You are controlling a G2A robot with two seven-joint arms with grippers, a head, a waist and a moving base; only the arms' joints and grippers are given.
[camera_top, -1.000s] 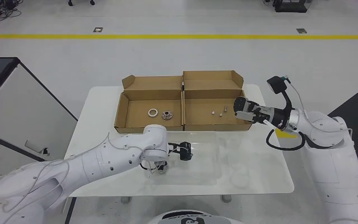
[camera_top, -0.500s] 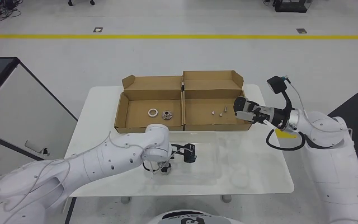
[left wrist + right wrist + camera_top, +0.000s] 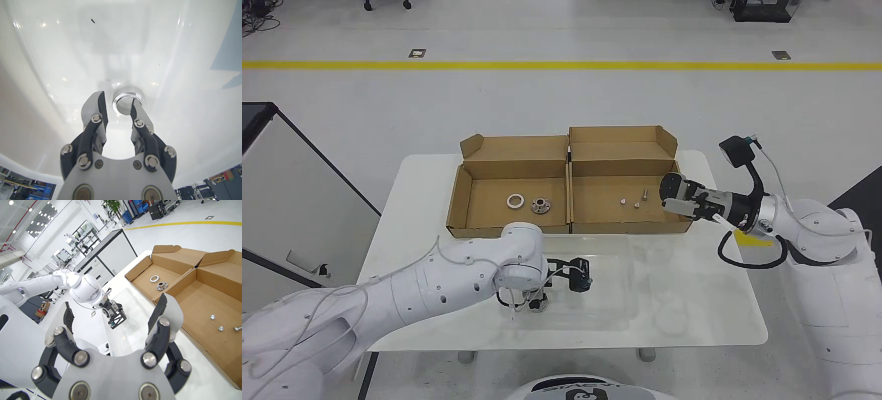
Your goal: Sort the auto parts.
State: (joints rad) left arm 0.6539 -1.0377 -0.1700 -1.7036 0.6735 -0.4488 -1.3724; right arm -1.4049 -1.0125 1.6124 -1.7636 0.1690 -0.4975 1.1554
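White surface point(image 3: 412, 235) noted, carrying all items. Along its far side, two open cardboard boxes set side by side and touching: left box point(image 3: 512, 170) and right box point(image 3: 627, 168), flaps standing up at the far edge. On the near side, a clear plastic tray point(image 3: 627, 305) lying just beside the boxes' near walls.

Left pincer point(image 3: 117, 99) lowered into the left part of the tray, fingers apart. One fingertip point(image 3: 133, 106) sits inside the bore of a chrome metal ring point(image 3: 127, 92). The other is outside the ring with a gap between them, so not clamped. Ring resting on the tray floor.

Right pincer point(image 3: 674, 195) held at the right end of the right box, by its right wall. Fingers wide apart, nothing between them.

In the left box: flat metal ring point(image 3: 513, 198) and flanged hub point(image 3: 540, 206), near each other, right of the box's centre, not touching. In the right box: two small round fasteners point(image 3: 212, 317) point(image 3: 220, 328) and a small bolt point(image 3: 237, 329), close together on the box floor, right of centre. Fastener type too small to confirm.
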